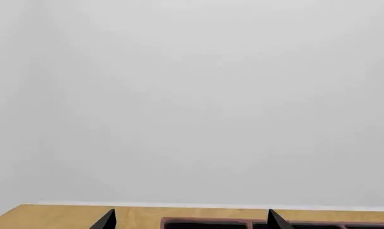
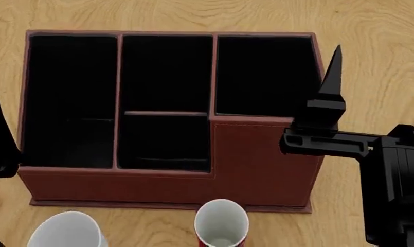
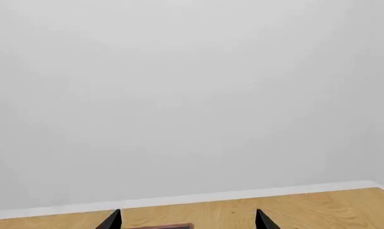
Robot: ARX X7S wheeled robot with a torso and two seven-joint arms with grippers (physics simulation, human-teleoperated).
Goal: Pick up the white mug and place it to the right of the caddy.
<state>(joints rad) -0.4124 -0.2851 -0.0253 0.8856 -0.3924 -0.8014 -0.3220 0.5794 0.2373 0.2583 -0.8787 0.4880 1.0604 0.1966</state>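
Hovering over the caddy's (image 2: 262, 154) 3 o'clock edge, right gripper (image 3: 188, 220) spread wide and empty; white mug (image 2: 66, 230) waits at 7 o'clock, ungrabbed.

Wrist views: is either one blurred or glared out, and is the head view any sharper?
Left wrist view: no glare, slightly soft; mostly flat grey wall, the caddy only a sliver. Right wrist view: the same, evenly lit, hardly any shadow. Head view: sharper; the caddy's compartments are solid black, and the white mug is cropped.

No readable text, no labels, no brands — caddy (image 2: 262, 159), white mug unmarked
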